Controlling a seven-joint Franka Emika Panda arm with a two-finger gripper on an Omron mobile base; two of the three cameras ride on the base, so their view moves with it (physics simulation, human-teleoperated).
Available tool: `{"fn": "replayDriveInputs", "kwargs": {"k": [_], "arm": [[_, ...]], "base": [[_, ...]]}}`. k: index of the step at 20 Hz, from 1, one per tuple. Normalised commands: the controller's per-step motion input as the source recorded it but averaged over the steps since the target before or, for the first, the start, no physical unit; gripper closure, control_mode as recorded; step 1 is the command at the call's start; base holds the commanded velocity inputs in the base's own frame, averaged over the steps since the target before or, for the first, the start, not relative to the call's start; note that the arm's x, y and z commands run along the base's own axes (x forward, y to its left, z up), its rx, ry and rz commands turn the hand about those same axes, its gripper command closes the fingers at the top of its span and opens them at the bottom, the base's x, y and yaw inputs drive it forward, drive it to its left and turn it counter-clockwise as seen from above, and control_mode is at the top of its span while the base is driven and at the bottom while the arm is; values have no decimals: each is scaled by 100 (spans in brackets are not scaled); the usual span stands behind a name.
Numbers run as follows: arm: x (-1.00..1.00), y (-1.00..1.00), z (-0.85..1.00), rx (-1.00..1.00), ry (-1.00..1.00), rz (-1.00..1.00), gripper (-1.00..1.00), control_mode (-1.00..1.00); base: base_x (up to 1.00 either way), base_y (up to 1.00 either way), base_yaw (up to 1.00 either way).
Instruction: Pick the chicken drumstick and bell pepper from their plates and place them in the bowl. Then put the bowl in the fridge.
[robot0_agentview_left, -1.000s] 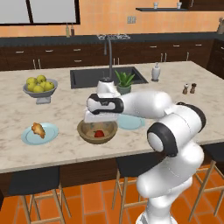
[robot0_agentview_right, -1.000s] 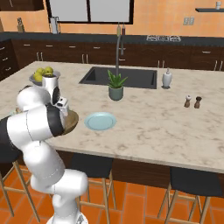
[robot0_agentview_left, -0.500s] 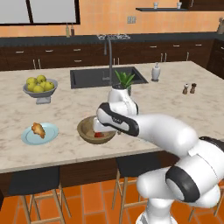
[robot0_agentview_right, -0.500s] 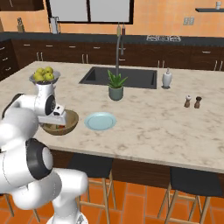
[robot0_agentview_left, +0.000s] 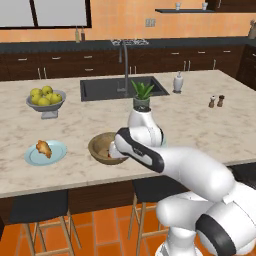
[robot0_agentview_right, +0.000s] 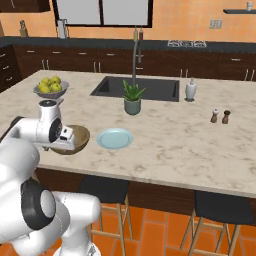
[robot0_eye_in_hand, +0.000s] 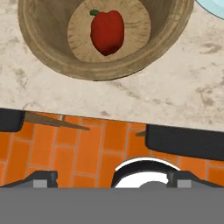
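With the bell pepper (robot0_eye_in_hand: 106, 31) in the bowl (robot0_eye_in_hand: 43, 52), the wide, empty gripper (robot0_eye_in_hand: 111, 181) should swing left and descend squarely over the chicken drumstick (robot0_agentview_left: 44, 148).

Glossy red bell pepper (robot0_eye_in_hand: 107, 31), green stem, in grainy brown bowl (robot0_eye_in_hand: 48, 57). Golden-brown drumstick (robot0_agentview_left: 43, 148) on pale-blue plate (robot0_agentview_left: 35, 157) at bowl's nine o'clock. Beige-veined marble counter (robot0_agentview_left: 200, 125); orange brick-pattern floor (robot0_eye_in_hand: 87, 148).

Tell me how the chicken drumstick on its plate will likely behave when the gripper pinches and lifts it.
The chicken drumstick looks lumpy and tapered, so it may twist between the fingers unless pinched across its thicker end. It lies loose on a flat, smooth-looking pale-blue plate, so a sideways nudge would probably slide it. Being small, it is likely light.
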Motion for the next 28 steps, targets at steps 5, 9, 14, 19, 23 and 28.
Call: {"fn": "replayDriveInputs", "kwargs": {"k": [5, 9, 14, 19, 23, 28], "arm": [[0, 0, 0, 0, 0, 0, -100, 100], [0, 0, 0, 0, 0, 0, -100, 100], [0, 0, 0, 0, 0, 0, -100, 100], [14, 11, -1, 0, 0, 0, -100, -100], [94, 94, 0, -3, 0, 0, -100, -100], [100, 53, 0, -1, 0, 5, -100, -100]], "base": [[-6, 80, 0], [26, 78, -1], [47, 14, -2], [8, -8, 0], [0, 0, 0], [0, 0, 0]]}}
